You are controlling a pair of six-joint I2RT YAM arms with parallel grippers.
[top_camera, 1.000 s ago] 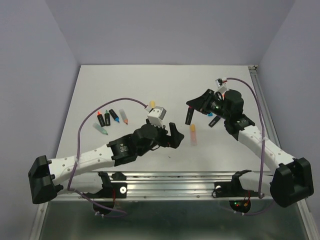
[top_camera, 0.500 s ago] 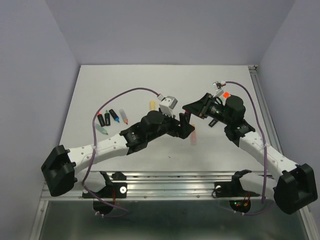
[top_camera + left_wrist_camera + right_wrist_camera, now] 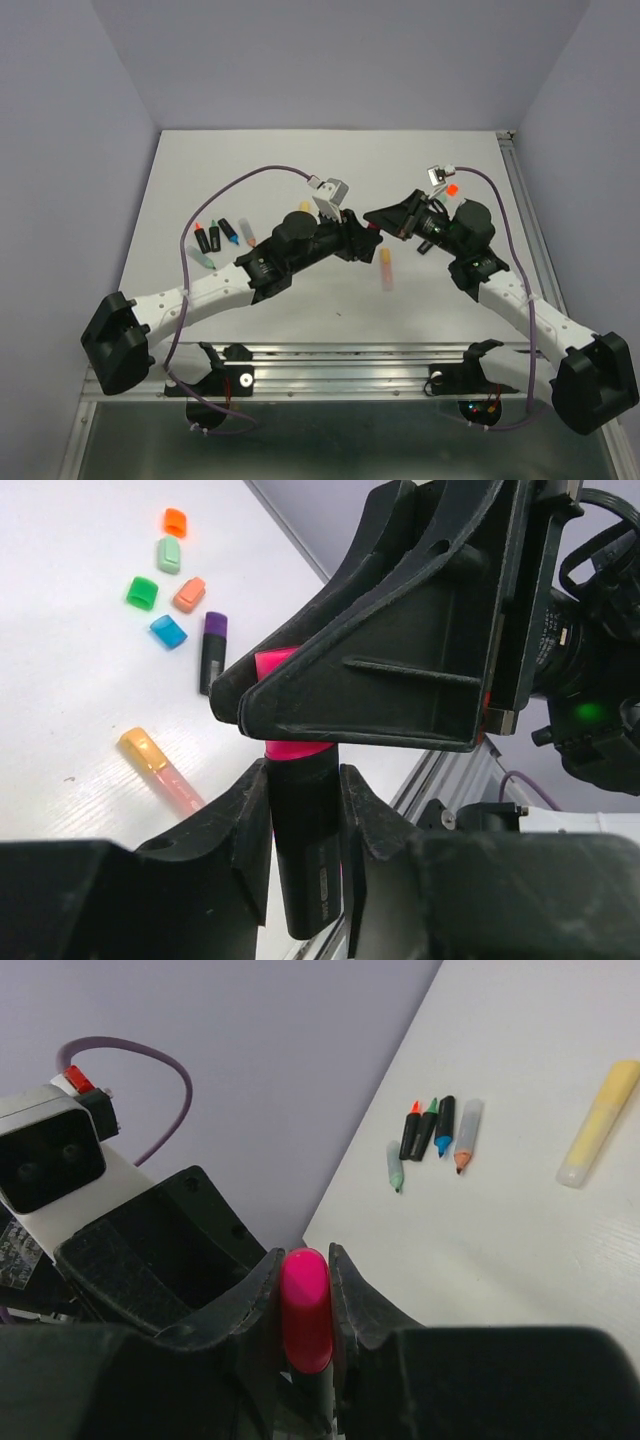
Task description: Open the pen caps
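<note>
The pen [image 3: 305, 850] is held in the air over the counter [image 3: 300, 160], where the two arms meet. The left jaws are closed against its black body. The right jaws are pinched tight on the pink cap [image 3: 304, 1305] and cross the pen just past the left jaws. The pen's long axis runs on from body to cap, so the pull probably has to follow that line, with the arms drawing straight apart and not twisting sideways.
</note>
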